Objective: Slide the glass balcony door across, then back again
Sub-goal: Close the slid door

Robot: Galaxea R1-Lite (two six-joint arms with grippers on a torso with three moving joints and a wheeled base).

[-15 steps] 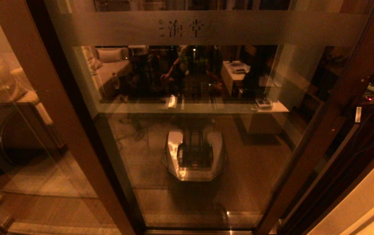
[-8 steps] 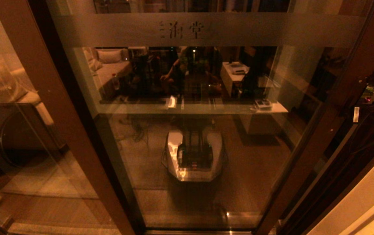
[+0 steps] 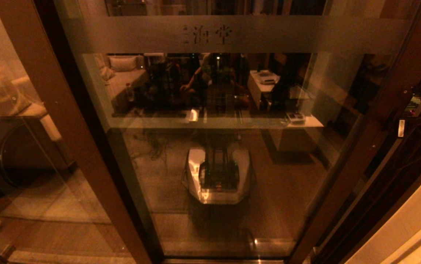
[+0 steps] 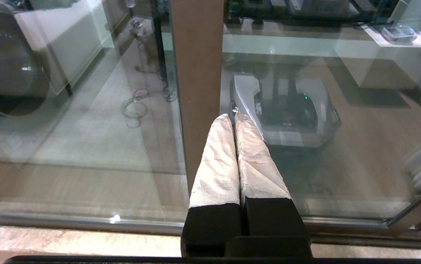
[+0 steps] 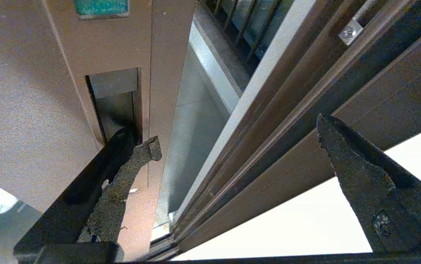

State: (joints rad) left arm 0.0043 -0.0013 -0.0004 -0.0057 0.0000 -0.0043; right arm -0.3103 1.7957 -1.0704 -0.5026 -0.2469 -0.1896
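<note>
Tall glass balcony door (image 3: 214, 146) w/ dark brown frame & frosted band fills my head view. Right gripper (image 5: 232, 143), jaws spread wide, has one finger (image 5: 129, 172) in the door's recessed handle slot (image 5: 116, 106). Left gripper (image 4: 234, 121) clenched, empty, facing the brown stile (image 4: 197, 73).

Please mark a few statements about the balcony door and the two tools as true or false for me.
1. The glass balcony door has a frosted band with characters near its top. True.
2. The right tool is shut. False: its fingers stand wide apart, one at the recessed handle on the door's stile.
3. The left tool is shut and holds nothing. True.
4. The door is fully closed against the jamb. False: the right wrist view shows a gap beside the stile.
</note>
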